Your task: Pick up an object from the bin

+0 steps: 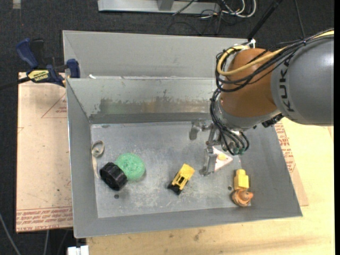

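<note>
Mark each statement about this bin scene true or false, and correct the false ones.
1. The green round thing touches the black cylinder at the view's left. True.
2. The yellow toy vehicle leans on the back wall of the bin. False: it lies flat on the floor, towards the front.
3. The gripper is close beside a small white piece. True.
4. The gripper hangs above the green round thing. False: it is well away from it, towards the view's right.

Bin [154,147] centre free; yellow truck [181,178] near gripper [210,164].
</note>
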Controlling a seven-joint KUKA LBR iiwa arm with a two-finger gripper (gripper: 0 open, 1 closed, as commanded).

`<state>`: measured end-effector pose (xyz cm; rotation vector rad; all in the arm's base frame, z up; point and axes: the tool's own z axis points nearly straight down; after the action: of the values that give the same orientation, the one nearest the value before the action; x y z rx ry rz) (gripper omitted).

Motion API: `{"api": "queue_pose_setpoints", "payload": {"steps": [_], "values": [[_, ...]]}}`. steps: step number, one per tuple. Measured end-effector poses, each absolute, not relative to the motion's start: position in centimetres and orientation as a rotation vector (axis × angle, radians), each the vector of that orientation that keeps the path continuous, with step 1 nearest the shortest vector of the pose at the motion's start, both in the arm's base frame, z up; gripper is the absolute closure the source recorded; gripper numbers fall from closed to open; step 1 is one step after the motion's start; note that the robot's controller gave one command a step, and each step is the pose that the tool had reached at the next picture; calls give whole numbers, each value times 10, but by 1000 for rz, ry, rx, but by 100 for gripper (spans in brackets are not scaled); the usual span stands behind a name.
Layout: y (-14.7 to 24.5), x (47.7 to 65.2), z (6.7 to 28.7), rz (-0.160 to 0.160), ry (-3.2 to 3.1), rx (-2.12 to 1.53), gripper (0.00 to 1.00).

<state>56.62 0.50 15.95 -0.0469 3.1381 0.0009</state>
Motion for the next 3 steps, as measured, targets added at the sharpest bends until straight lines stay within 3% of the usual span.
{"api": "queue_pose_setpoints", "payload": {"steps": [2,3], "values": [[6,565,154,-1,3131,-71,0],[39,557,85,2,3132,-140,0]]}}
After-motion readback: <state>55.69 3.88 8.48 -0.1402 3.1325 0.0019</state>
